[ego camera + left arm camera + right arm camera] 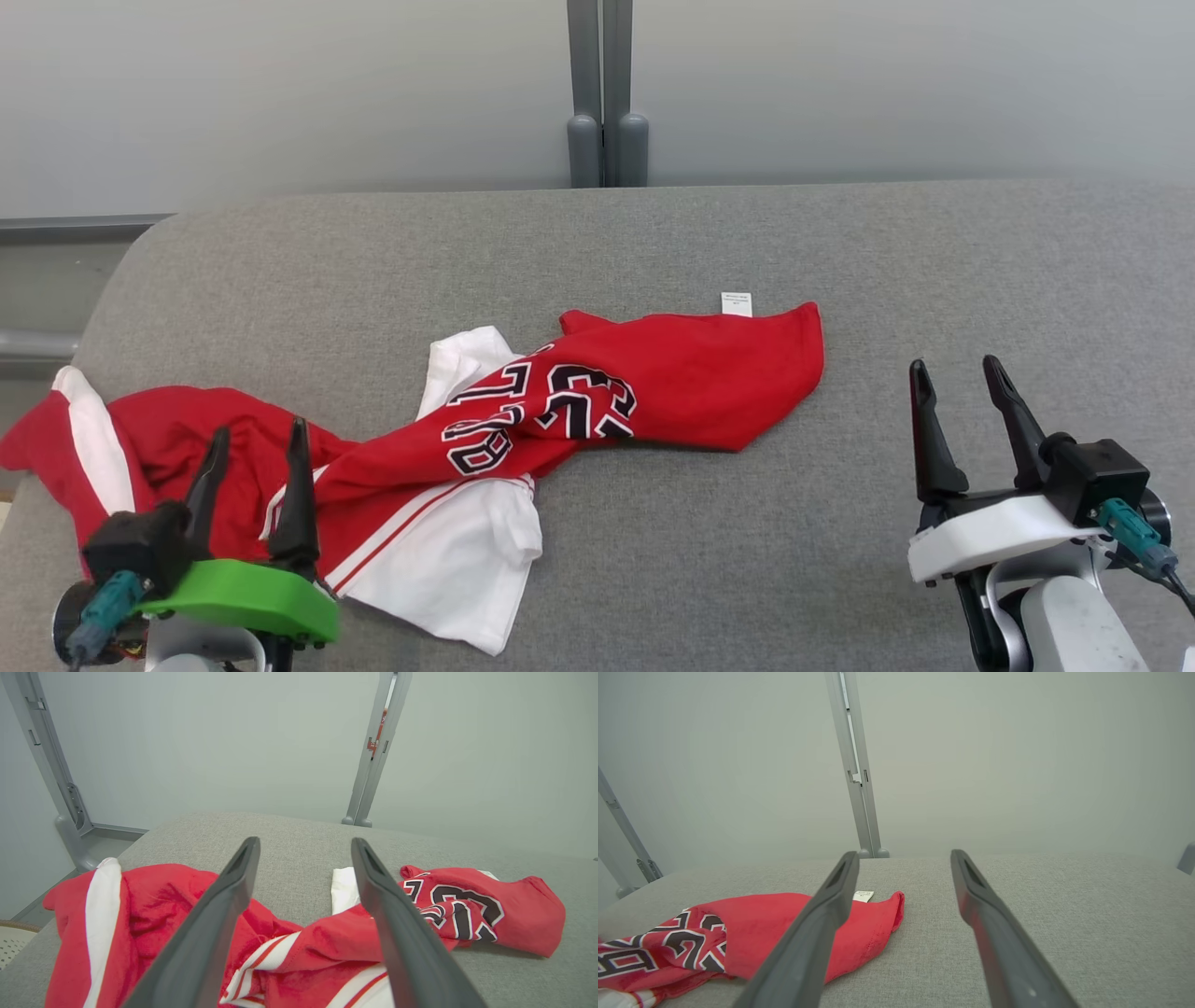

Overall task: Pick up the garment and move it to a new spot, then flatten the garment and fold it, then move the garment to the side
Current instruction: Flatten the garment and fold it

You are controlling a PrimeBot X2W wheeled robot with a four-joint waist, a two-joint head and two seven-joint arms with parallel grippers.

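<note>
Since left gripper (260, 427) and right gripper (955, 364) both stand spread and empty, nothing is gripped. Left points up over left folds of garment (691, 373); right sits well right of garment, above bare table (747, 560). One garment, red-white, crumpled. Numerals twisted, hard to read; green mount (243, 597) hides some cloth.

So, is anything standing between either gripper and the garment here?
Nothing visible. The left gripper, open, is over the garment's crumpled red and white end. The right gripper, open, is off the garment's other end, with just the bare grey padded surface between them.
</note>
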